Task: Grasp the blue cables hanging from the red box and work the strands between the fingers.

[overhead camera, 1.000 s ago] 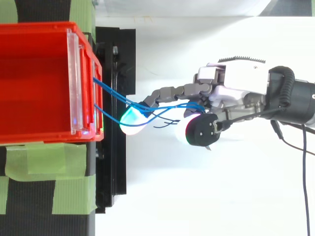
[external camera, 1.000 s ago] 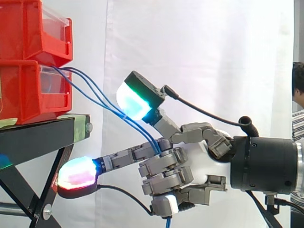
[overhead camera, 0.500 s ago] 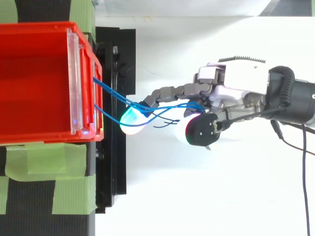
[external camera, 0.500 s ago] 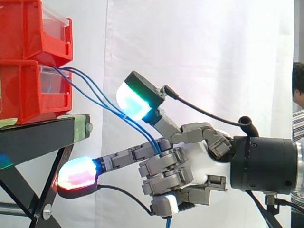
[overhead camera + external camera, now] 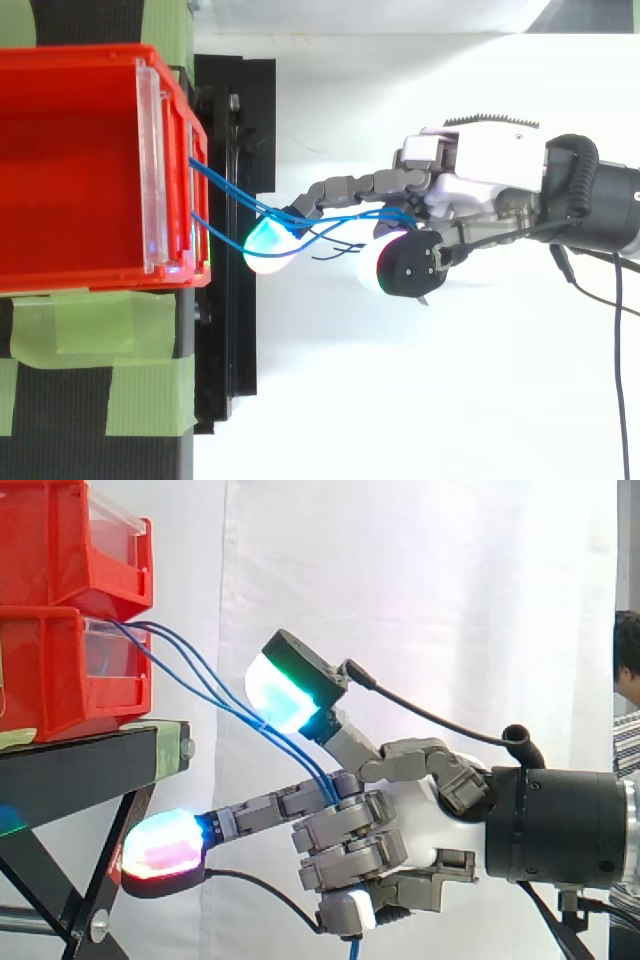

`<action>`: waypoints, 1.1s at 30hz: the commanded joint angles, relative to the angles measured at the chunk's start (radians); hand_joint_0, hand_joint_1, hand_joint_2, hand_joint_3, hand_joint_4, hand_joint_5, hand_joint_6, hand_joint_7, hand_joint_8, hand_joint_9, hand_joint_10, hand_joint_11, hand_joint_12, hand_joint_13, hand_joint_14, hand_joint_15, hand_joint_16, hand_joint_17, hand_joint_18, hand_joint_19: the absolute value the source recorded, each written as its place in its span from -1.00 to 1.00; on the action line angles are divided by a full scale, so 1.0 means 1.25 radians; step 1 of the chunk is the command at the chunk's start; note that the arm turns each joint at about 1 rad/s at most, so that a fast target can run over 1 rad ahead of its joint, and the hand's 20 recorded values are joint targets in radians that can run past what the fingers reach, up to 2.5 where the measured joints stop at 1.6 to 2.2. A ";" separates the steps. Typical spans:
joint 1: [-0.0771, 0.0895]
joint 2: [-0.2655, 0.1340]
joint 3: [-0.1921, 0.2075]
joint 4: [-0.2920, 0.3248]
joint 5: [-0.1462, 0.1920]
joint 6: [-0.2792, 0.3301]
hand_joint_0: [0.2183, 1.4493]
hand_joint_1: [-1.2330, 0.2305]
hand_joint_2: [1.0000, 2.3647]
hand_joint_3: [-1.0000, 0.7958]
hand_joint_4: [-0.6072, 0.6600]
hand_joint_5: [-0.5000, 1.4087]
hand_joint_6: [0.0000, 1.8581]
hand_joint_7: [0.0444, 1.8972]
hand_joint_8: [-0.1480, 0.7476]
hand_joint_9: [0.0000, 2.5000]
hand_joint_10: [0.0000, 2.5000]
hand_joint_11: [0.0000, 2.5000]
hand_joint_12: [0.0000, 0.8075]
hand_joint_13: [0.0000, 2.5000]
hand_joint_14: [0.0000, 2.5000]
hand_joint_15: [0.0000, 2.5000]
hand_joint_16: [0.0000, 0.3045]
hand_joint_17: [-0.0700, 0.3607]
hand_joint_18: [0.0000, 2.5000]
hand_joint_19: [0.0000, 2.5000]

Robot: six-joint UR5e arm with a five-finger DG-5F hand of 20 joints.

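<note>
1. The cables (image 5: 200, 686) are thin, bright blue strands, slack and gently curved.
2. They leave the front of the lower bin (image 5: 60, 670), slant down to the right clear of the stand (image 5: 80, 770), and run into the hand (image 5: 420, 820).
3. Near the bin three strands can be counted in the side view. From above they cross one another just before the hand (image 5: 490, 160), and loose ends stick out beside it.
4. One blue end hangs below the hand, at the bottom edge of the side view.
5. The hand is closed on the cables: the strands pass under a raised cyan-green pad (image 5: 280, 695) and go in among curled fingers. One finger lies straight towards the stand, its pad (image 5: 160, 848) glowing red and magenta.
6. Two red bins are stacked, the upper bin (image 5: 50, 540) on the lower, on one black stand.
7. Green tape (image 5: 90, 330) lies over the stand below the bin in the top view.
8. A white curtain (image 5: 420, 600) hangs behind. One person (image 5: 628, 680) is at the right edge.
</note>
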 commanded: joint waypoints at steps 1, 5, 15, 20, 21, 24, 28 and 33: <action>0.000 0.000 0.000 0.000 0.000 0.000 -0.20 -0.04 -1.00 -1.00 0.58 -0.25 -0.99 -0.25 0.40 0.39 1.00 1.00 0.47 0.55 1.00 0.30 0.69 0.22 1.00 -0.53; 0.000 0.000 0.000 0.000 0.000 0.000 -0.20 -0.05 -1.00 -1.00 0.59 -0.25 -0.99 -0.24 0.40 0.39 1.00 1.00 0.47 0.55 1.00 0.28 0.71 0.23 1.00 -0.54; 0.000 0.000 0.000 0.000 0.000 0.000 -0.20 -0.05 -1.00 -1.00 0.59 -0.24 -0.99 -0.24 0.40 0.39 1.00 1.00 0.47 0.55 1.00 0.28 0.69 0.22 1.00 -0.54; 0.000 0.000 0.000 0.000 0.000 0.000 -0.20 -0.05 -1.00 -1.00 0.58 -0.24 -0.99 -0.24 0.40 0.39 1.00 1.00 0.47 0.55 1.00 0.28 0.68 0.22 1.00 -0.53; 0.000 0.000 0.000 0.000 0.000 0.000 -0.20 -0.05 -1.00 -1.00 0.59 -0.24 -0.99 -0.24 0.40 0.39 1.00 1.00 0.47 0.55 1.00 0.28 0.68 0.22 1.00 -0.53; 0.000 0.000 0.000 0.000 0.000 0.000 -0.20 -0.04 -1.00 -1.00 0.59 -0.24 -0.99 -0.24 0.40 0.39 1.00 1.00 0.45 0.55 1.00 0.28 0.68 0.21 1.00 -0.53; 0.000 0.000 0.000 0.000 0.000 0.000 -0.20 -0.05 -1.00 -1.00 0.59 -0.24 -0.99 -0.24 0.40 0.39 1.00 1.00 0.45 0.55 1.00 0.28 0.68 0.21 1.00 -0.53; 0.000 0.000 0.000 0.000 0.000 0.000 -0.19 -0.04 -1.00 -1.00 0.59 -0.24 -0.99 -0.24 0.40 0.39 1.00 1.00 0.45 0.55 1.00 0.28 0.68 0.21 1.00 -0.53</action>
